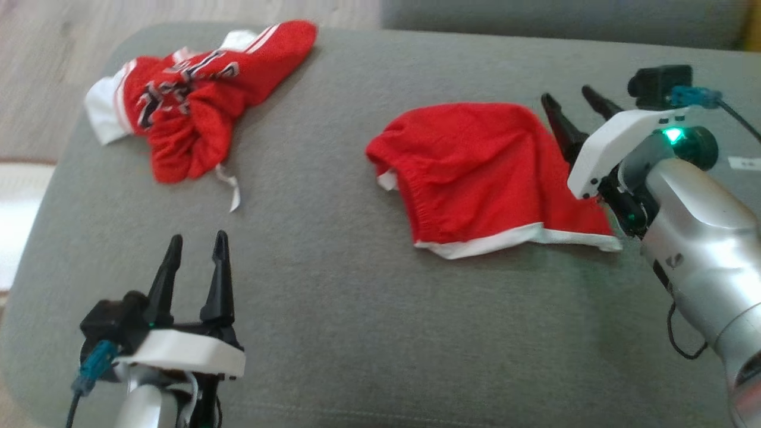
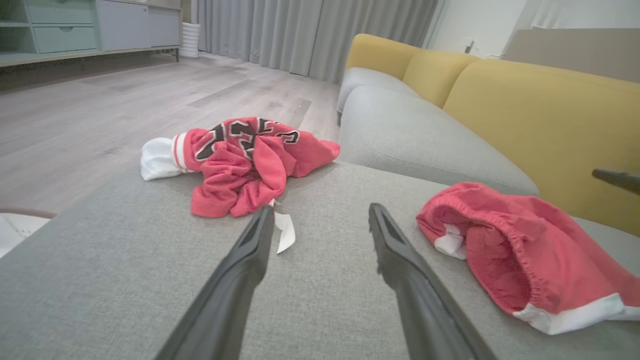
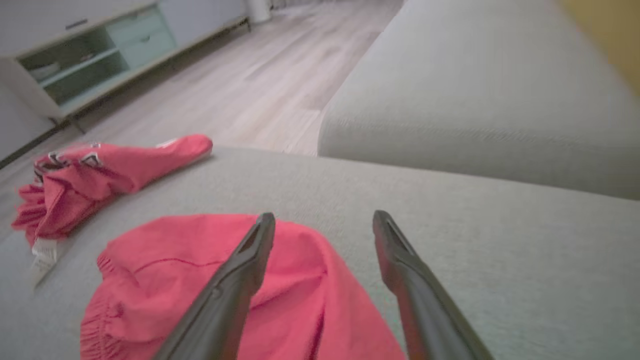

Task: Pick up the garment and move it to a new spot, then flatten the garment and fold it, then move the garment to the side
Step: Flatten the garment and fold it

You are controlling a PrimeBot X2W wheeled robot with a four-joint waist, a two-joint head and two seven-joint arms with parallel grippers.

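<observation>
**Garment.** The red shorts (image 1: 481,172) lie on the grey cushion (image 1: 333,309), at about 2 o'clock from its middle in the head view. They are rumpled and partly doubled over. The gathered elastic waistband is at their 9 o'clock side, and a white hem band runs along the 6 o'clock edge. A second item, a crumpled red jersey (image 1: 196,95), lies well apart at 10 o'clock.

**Handling.** Treat the shorts as light, limp knit cloth. They are likely to drape, sag and bunch when lifted, and a push would probably drag them across the cushion fabric. Breakage is not a concern. The firmest places to take hold are judged to be the thick waistband and the stitched hem corners. A pinch in the middle would probably gather loose layers and add creases.

**Right gripper.** The right gripper (image 1: 568,95) is at 3 o'clock of the shorts. Its jaws stand wide apart with nothing between them. One finger runs along the cloth's edge, and whether it touches cannot be told.

**Left gripper.** The left gripper (image 1: 198,236) is at 7 o'clock over bare cushion. It is spread wide, holds nothing and touches nothing.
</observation>
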